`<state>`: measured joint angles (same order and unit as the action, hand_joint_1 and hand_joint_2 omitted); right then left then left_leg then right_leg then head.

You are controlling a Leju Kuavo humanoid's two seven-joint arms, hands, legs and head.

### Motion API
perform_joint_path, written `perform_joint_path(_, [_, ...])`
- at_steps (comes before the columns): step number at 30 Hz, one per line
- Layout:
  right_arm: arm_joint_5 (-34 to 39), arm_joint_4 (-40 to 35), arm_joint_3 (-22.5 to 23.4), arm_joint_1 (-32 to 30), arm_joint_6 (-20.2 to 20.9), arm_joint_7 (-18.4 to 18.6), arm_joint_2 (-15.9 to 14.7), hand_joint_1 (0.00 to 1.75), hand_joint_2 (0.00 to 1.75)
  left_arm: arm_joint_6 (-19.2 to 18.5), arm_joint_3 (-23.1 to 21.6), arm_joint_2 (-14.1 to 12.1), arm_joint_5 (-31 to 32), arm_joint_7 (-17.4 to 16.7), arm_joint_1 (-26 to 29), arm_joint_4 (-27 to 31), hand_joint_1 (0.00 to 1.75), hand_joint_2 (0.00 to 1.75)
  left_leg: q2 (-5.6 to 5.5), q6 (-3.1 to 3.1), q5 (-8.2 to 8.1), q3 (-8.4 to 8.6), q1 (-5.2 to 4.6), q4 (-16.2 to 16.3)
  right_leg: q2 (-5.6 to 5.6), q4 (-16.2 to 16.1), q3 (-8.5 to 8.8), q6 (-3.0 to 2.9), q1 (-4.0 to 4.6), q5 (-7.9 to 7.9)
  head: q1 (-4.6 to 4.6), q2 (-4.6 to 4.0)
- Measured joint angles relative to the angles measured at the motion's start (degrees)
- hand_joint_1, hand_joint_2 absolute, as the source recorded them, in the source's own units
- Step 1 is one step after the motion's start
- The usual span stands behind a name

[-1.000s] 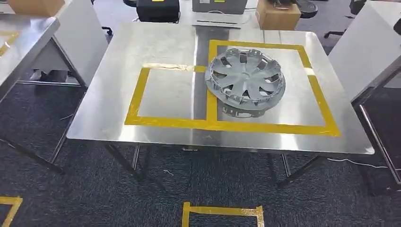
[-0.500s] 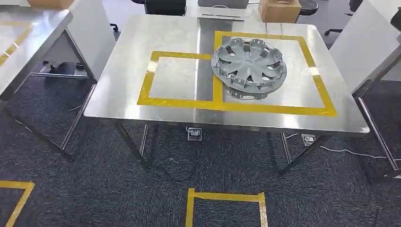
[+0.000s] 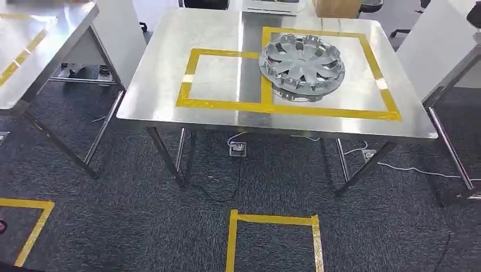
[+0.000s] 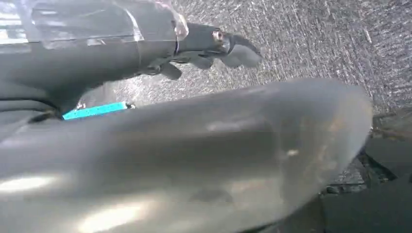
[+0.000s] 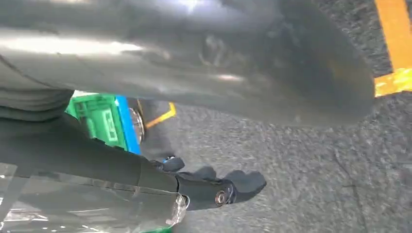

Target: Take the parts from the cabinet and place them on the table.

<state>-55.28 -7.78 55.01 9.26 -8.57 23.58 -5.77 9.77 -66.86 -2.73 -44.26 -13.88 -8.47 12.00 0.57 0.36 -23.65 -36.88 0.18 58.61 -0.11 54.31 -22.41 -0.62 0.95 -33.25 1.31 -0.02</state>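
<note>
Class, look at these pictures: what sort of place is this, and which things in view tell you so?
Probably a robot test lab or workshop. A steel table carries yellow tape squares marking placement zones, a car hubcap lies in one, and more tape outlines mark the grey carpet floor.

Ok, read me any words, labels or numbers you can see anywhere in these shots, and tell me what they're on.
No text can be read.
Hubcap: no legible logo or lettering.
Table: plain yellow tape outlines, no writing.
Green crate: moulded pattern, too blurred to read.
</note>
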Motion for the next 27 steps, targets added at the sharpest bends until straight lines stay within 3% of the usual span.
perform_joint_path(1, [0.0, 0.0, 0.0, -0.1, 0.0, 0.0, 0.0, 0.00, 0.00, 0.0, 0.0, 0.0, 0.0, 0.0, 0.1, 0.0, 0.00, 0.00, 0.05, -0.42, 0.68, 0.05, -0.01, -0.3, -0.02, -0.2, -0.23, -0.20, 0.17, 0.77, 0.00, 0.00])
perform_joint_path(2, [0.0, 0.1, 0.0, -0.2, 0.0, 0.0, 0.2, 0.00, 0.00, 0.0, 0.0, -0.3, 0.0, 0.0, 0.1, 0.0, 0.00, 0.00, -0.02, -0.59, -0.01, -0.38, 0.03, 0.1, -0.39, -1.1, -0.73, -0.41, -0.52, 2.10, -0.02, 0.00])
perform_joint_path(4, [0.0, 0.1, 0.0, -0.2, 0.1, 0.0, 0.5, 0.00, 0.00, 0.0, 0.0, -0.5, 0.0, -0.1, 0.2, 0.0, 0.00, 0.00, -0.55, -0.94, -6.74, -1.87, 0.11, 4.0, -0.50, -1.0, -2.61, -1.03, -0.39, 3.45, -0.48, 0.00])
perform_joint_path(5, [0.0, 0.2, 0.0, -0.3, 0.2, 0.0, 0.7, 0.00, 0.00, 0.0, 0.0, -0.6, 0.1, -0.1, 0.2, 0.0, 0.00, 0.00, -0.66, -1.26, -10.81, -2.71, 0.23, 8.4, -0.53, -0.8, -3.76, -0.92, -0.36, 4.25, -0.57, 0.00])
perform_joint_path(6, [0.0, 0.2, 0.0, -0.3, 0.2, 0.1, 1.0, 0.00, 0.00, 0.0, 0.0, -0.7, 0.1, -0.3, 0.2, 0.0, 0.00, 0.00, -0.66, -1.55, -13.05, -3.38, 0.29, 12.6, -0.62, -0.7, -4.86, -0.93, -0.29, 4.97, -0.57, 0.00])
perform_joint_path(7, [-0.2, 0.3, 0.0, -0.3, 0.6, 0.1, 1.2, 0.00, 0.00, -0.1, 0.0, -0.8, 0.2, -0.7, 0.2, 0.0, 0.00, 0.00, -0.66, -1.75, -13.16, -3.63, 0.29, 15.7, -0.72, -0.3, -5.92, -0.89, -0.29, 5.62, -0.59, 0.00])
perform_joint_path(9, [-0.5, 0.3, 0.0, -0.3, 1.2, 0.1, 1.9, 0.00, 0.00, -0.2, 0.0, -1.0, 0.5, -1.3, 0.2, 0.0, 0.00, 0.00, -0.62, -2.04, -8.81, -1.84, 0.36, 16.6, -0.82, 0.8, -8.52, -0.62, -0.37, 6.67, -0.63, 0.00])
perform_joint_path(10, [-0.7, 0.3, -0.1, -0.3, 1.2, 0.2, 2.3, 0.00, 0.00, -0.2, 0.0, -1.1, 0.7, -1.6, 0.2, 0.0, 0.00, 0.00, -0.59, -2.18, -6.25, 0.90, 0.46, 14.1, -0.87, 1.7, -10.01, -0.38, -0.47, 7.07, -0.65, 0.00])
perform_joint_path(11, [-1.2, 0.3, -0.3, -0.3, 1.4, 0.3, 2.7, 0.00, 0.00, -0.3, 0.0, -1.2, 0.8, -1.6, 0.1, 0.0, 0.00, 0.00, -0.56, -2.20, -5.74, 4.20, 0.53, 10.2, -0.85, 2.5, -11.13, -0.12, -0.54, 7.32, -0.65, 0.00])
perform_joint_path(12, [-1.4, 0.3, -0.6, -0.3, 1.4, 0.4, 3.0, 0.00, 0.00, -0.3, 0.0, -1.2, 1.0, -1.6, 0.0, 0.0, 0.00, 0.00, -0.55, -2.14, -7.91, 8.14, 0.67, 5.1, -0.86, 3.4, -11.93, 0.12, -0.55, 7.46, -0.74, 0.00])
perform_joint_path(13, [-1.8, 0.4, -0.9, -0.4, 1.5, 0.6, 3.4, 0.00, 0.00, -0.3, 0.0, -1.2, 1.1, -1.5, -0.1, 0.0, 0.00, 0.00, -0.63, -1.94, -9.62, 10.72, 0.50, 0.8, -0.85, 4.3, -12.57, 0.28, -0.31, 7.51, -0.99, 0.00])
perform_joint_path(15, [-2.1, 0.4, -1.3, -0.3, 1.5, 0.7, 3.8, 0.00, 0.00, -0.5, -0.1, -1.2, 1.1, -1.5, -0.3, 0.0, 0.00, 0.00, -0.75, -0.81, -10.65, 10.47, 0.30, -0.4, -0.85, 4.5, -13.17, 1.04, -0.33, 8.55, -0.77, 0.00])
perform_joint_path(17, [-2.9, 0.4, -1.9, -0.5, 1.6, 0.9, 4.0, 0.00, 0.00, -0.8, -0.1, -0.9, 1.2, -1.5, 0.0, 0.0, 0.00, 0.00, -0.61, 0.42, -9.56, 9.58, 0.55, -0.6, -0.64, 4.4, -13.58, 1.54, -0.45, 9.06, -0.81, 0.00])
perform_joint_path(18, [-3.2, 0.4, -2.4, -0.8, 1.7, 1.0, 4.2, 0.00, 0.00, -0.9, -0.1, -0.8, 1.2, -1.6, 0.1, 0.0, 0.00, 0.00, -0.57, 0.83, -8.95, 9.07, 0.56, -0.6, -0.44, 5.3, -13.94, 2.14, -0.58, 6.81, -0.70, 0.00])
perform_joint_path(19, [-3.6, 0.4, -2.6, -1.1, 1.8, 1.4, 4.2, 0.00, 0.00, -1.0, -0.1, -0.5, 1.2, -1.6, 0.1, 0.1, 0.00, 0.00, -0.65, 1.25, -8.27, 8.35, 0.53, -0.6, -0.40, 8.1, -14.44, 2.59, -0.80, 3.00, -0.61, 0.00])
perform_joint_path(21, [-3.9, 0.4, -2.8, -0.9, 2.1, 2.1, 4.2, 0.00, 0.00, -1.0, -0.1, 0.1, 1.2, -1.6, 0.1, 0.1, 0.00, 0.00, -0.71, 1.42, -7.04, 6.83, 0.40, -0.5, -0.41, 16.0, -15.65, 3.04, -0.97, -3.10, -0.53, 0.00])
perform_joint_path(22, [-4.0, 0.4, -2.8, -0.8, 2.1, 2.2, 4.2, 0.00, 0.00, -1.0, -0.1, 0.3, 1.2, -1.5, 0.2, 0.1, 0.00, 0.00, -0.69, 1.40, -6.47, 6.10, 0.33, -0.5, -0.40, 18.9, -15.82, 3.08, -0.96, -4.22, -0.53, 0.00])
perform_joint_path(23, [-4.0, 0.4, -2.9, -0.7, 2.0, 2.2, 4.0, 0.00, 0.00, -1.0, -0.1, 0.5, 1.2, -1.5, 0.2, 0.1, 0.00, 0.00, -0.63, 1.35, -5.75, 5.14, 0.26, -0.4, -0.39, 20.5, -15.26, 3.01, -0.95, -3.49, -0.53, 0.00])
perform_joint_path(24, [-3.9, 0.4, -2.9, -0.7, 1.9, 2.1, 4.0, 0.00, 0.00, -1.0, -0.1, 0.6, 1.2, -1.4, 0.2, 0.1, 0.00, 0.00, -0.61, 1.31, -5.19, 4.37, 0.19, -0.4, -0.37, 19.5, -13.76, 2.75, -0.90, -1.52, -0.53, 0.00])
perform_joint_path(26, [-3.6, 0.4, -2.9, -0.6, 1.7, 1.1, 3.7, 0.00, 0.00, -0.8, -0.1, 0.9, 1.3, -0.7, 0.2, 0.1, 0.00, 0.00, -0.64, 1.21, -4.32, 3.18, -0.03, -0.5, -0.20, 11.9, -8.43, 1.82, -0.71, 2.45, -0.53, 0.00])
perform_joint_path(27, [-3.5, 0.4, -2.9, -0.5, 1.6, 0.5, 3.5, 0.00, 0.00, -0.5, -0.1, 1.2, 1.3, -0.2, 0.2, 0.1, 0.00, 0.00, -0.59, 1.17, -3.90, 2.88, 0.00, -0.5, -0.07, 6.8, -5.15, 1.05, -0.50, 2.92, -0.50, 0.00])
